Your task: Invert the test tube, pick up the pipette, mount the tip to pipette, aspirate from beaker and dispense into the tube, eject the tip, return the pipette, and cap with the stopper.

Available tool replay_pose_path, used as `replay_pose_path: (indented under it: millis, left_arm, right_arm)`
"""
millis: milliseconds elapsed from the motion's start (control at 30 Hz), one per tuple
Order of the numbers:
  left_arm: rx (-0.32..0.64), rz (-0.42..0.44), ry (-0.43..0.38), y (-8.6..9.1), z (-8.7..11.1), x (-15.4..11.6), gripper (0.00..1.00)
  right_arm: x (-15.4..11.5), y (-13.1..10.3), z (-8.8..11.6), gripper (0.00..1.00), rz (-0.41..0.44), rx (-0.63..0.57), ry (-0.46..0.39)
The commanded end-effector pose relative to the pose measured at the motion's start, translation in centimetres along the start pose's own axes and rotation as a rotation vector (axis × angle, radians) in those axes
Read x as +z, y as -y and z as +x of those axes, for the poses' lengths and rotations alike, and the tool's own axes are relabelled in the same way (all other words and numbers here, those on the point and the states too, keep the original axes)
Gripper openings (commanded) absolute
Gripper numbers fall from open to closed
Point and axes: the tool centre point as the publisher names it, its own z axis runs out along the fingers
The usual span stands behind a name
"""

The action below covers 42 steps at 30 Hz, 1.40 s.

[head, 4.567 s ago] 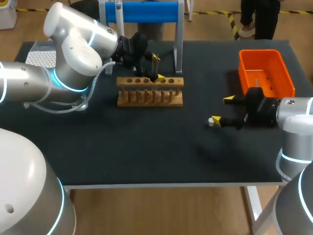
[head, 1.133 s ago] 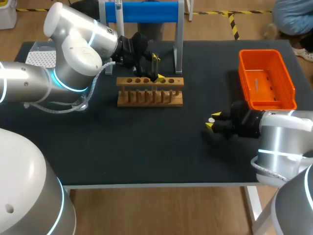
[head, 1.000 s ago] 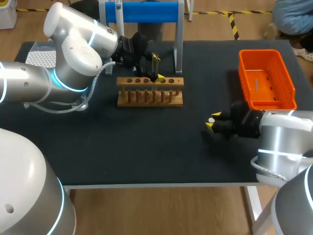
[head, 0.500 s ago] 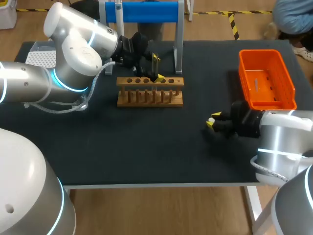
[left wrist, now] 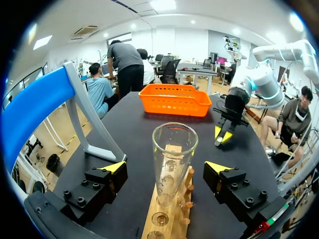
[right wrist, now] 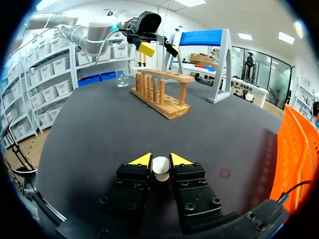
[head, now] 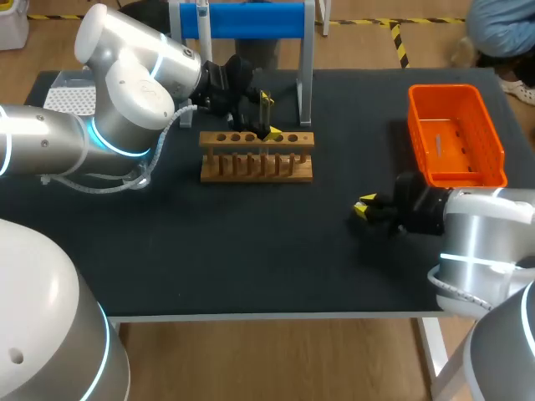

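A clear glass test tube [left wrist: 173, 159] stands upright, mouth up, in the wooden rack [head: 257, 155]. My left gripper [head: 266, 113] is open, one yellow-tipped finger on each side of the tube and well apart from it. On the black table right of the middle, my right gripper [head: 365, 207] lies low, shut on a small white stopper [right wrist: 160, 166] that sits between its two yellow tips [right wrist: 141, 160]. In the head view the stopper is almost hidden by those tips. The left wrist view shows the right gripper [left wrist: 223, 134] far beyond the rack [left wrist: 167, 221].
An orange basket [head: 456, 134] stands at the right back. A blue-topped stand [head: 251, 21] rises behind the rack. A white tip box [head: 71, 96] sits at the far left, and a small glass beaker [right wrist: 122, 78] beyond the rack.
My right gripper's fingers have drawn together onto the white stopper, which now hardly shows in the head view. The left arm and the test tube have not moved.
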Motion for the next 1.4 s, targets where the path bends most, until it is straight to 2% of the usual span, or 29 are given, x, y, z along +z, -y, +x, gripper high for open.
replay_pose_path:
  millis: [33,333,600,733,1000,1400]
  left_arm:
    - [0.0,0.0,-0.002,0.0,-0.1,0.0,1.0]
    - [0.0,0.0,-0.002,0.0,-0.1,0.0,1.0]
    - [0.0,0.0,-0.002,0.0,-0.1,0.0,1.0]
    - [0.0,0.0,-0.002,0.0,-0.1,0.0,1.0]
    - [0.0,0.0,-0.002,0.0,-0.1,0.0,1.0]
    - [0.0,0.0,-0.002,0.0,-0.1,0.0,1.0]
  right_arm:
    - [0.1,0.1,0.1,0.0,0.0,0.0,0.004]
    - [0.0,-0.2,-0.1,0.0,-0.001,0.002,0.002]
    - [-0.8,-2.7,-0.9,0.0,-0.035,-0.049,-0.001]
    - [-0.9,-4.0,-1.0,0.0,-0.046,-0.093,-0.033]
    - [-1.5,-7.5,-1.8,0.0,-0.071,-0.14,-0.072]
    - [-2.7,-15.4,-3.5,0.0,-0.12,-0.227,-0.156]
